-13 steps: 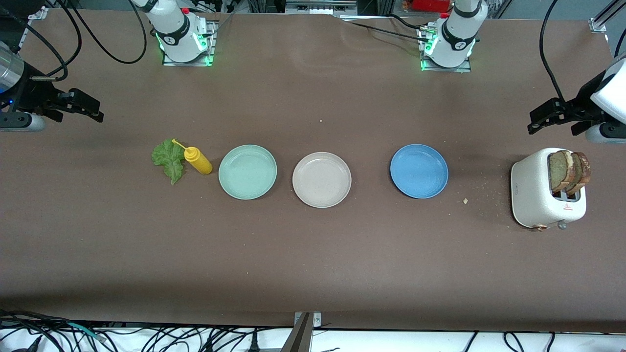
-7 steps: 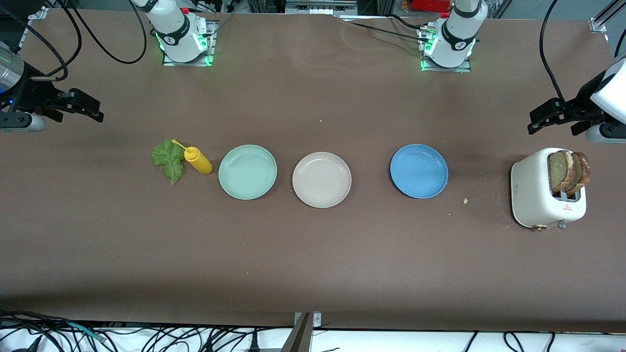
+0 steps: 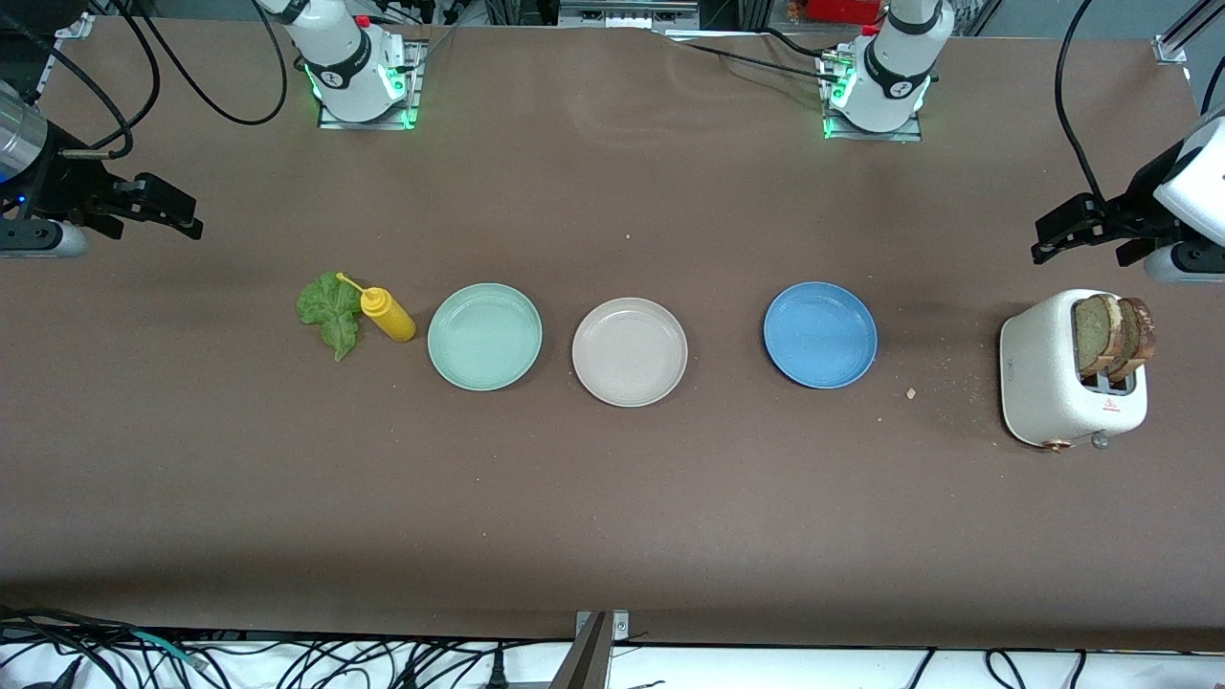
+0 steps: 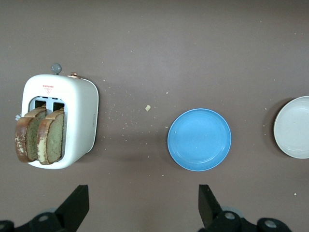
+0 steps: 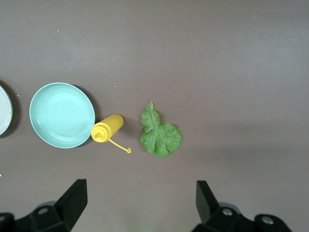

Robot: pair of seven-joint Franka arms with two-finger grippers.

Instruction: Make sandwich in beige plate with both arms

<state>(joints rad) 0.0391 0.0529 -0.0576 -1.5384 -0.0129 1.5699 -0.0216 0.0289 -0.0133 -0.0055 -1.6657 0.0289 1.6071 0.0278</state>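
Hovering wide open at opposite table ends, left tool [image 3: 1053, 239] and right tool [image 3: 182, 215] stand well apart from the central beige plate [image 3: 630, 351].

Bright, even overhead light on the matte brown table [image 3: 612, 498] (soft shadows beside objects), all views sharp.

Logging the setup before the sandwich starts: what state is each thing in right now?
Beige plate: empty.
Green plate: empty.
Blue plate: empty.
Toaster: two bread slices sticking up from its slots.
Lettuce: flat on the table.
Mustard bottle: lying on its side, beside the lettuce.
Left gripper: open, empty, over the table by the toaster.
Right gripper: open, empty, over the table by the lettuce.
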